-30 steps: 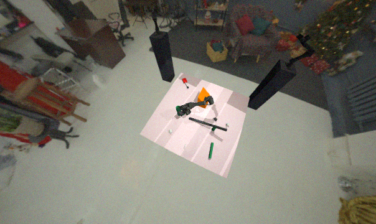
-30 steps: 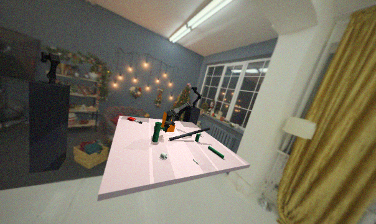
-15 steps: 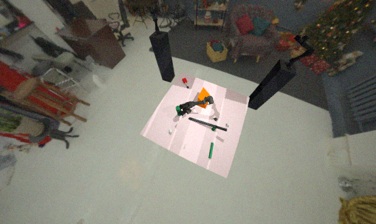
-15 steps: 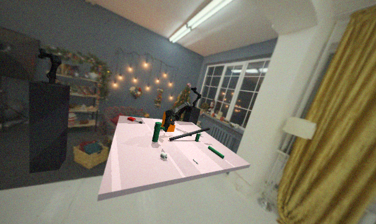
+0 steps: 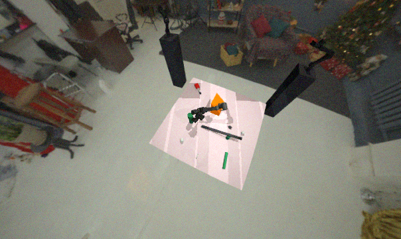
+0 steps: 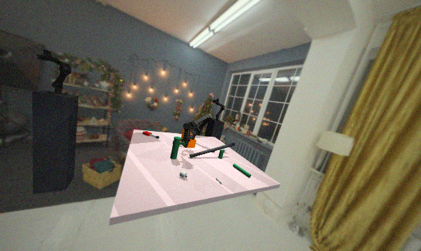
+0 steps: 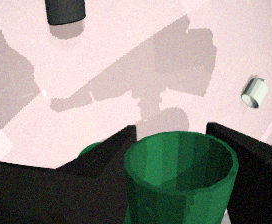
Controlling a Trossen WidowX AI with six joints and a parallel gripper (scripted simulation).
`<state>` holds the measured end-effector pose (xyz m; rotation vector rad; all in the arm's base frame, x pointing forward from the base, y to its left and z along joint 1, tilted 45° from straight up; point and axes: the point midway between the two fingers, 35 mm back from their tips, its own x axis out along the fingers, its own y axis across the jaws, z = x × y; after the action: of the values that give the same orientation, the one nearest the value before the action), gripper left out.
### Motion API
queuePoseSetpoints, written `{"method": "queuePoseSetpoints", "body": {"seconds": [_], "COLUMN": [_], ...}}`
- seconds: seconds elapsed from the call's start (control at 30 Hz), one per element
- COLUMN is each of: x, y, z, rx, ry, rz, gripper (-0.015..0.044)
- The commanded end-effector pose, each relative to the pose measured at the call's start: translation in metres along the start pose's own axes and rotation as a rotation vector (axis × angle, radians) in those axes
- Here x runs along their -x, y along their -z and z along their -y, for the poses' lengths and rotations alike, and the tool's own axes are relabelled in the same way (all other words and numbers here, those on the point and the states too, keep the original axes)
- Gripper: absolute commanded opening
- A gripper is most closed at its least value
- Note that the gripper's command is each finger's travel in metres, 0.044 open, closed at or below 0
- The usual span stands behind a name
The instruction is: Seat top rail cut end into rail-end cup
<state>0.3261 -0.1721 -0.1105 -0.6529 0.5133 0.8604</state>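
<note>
Pincer (image 5: pixel 193 119) (image 6: pixel 185 142) (image 7: pixel 171 132) clamped on the green cup (image 6: pixel 182 143) (image 7: pixel 159 205); the dark rail (image 5: pixel 220 131) (image 6: pixel 212 150) (image 7: pixel 65 12) lies to its right, long axis running left-right, 1 end towards it.

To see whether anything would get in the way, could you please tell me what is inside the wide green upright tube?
The wrist view shows bare inner wall; the near rim hides the bottom.

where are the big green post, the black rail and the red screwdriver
big green post (image 5: pixel 190 118) (image 6: pixel 175 148): top view, its upper end; exterior view, its side
black rail (image 5: pixel 221 132) (image 6: pixel 212 150): top and exterior views, middle of its length
red screwdriver (image 5: pixel 196 85) (image 6: pixel 147 133): top and exterior views, its handle
</note>
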Motion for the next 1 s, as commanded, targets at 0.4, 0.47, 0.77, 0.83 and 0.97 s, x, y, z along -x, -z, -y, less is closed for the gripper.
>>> {"method": "queuePoseSetpoints", "body": {"seconds": [0.4, 0.47, 0.77, 0.83, 0.97], "x": [0.0058, 0.0059, 0.0046, 0.0045, 0.0047], "y": [0.0012, 0.0012, 0.0009, 0.0009, 0.0006], "z": [-0.0093, -0.0095, -0.0072, -0.0071, -0.0076], "rx": [0.097, 0.099, 0.074, 0.073, 0.085], "ry": [0.001, 0.001, 0.001, 0.001, 0.000], "rz": [0.054, 0.055, 0.041, 0.040, 0.045], "gripper": [0.0000, 0.0000, 0.0000, 0.0000, 0.0000]}}
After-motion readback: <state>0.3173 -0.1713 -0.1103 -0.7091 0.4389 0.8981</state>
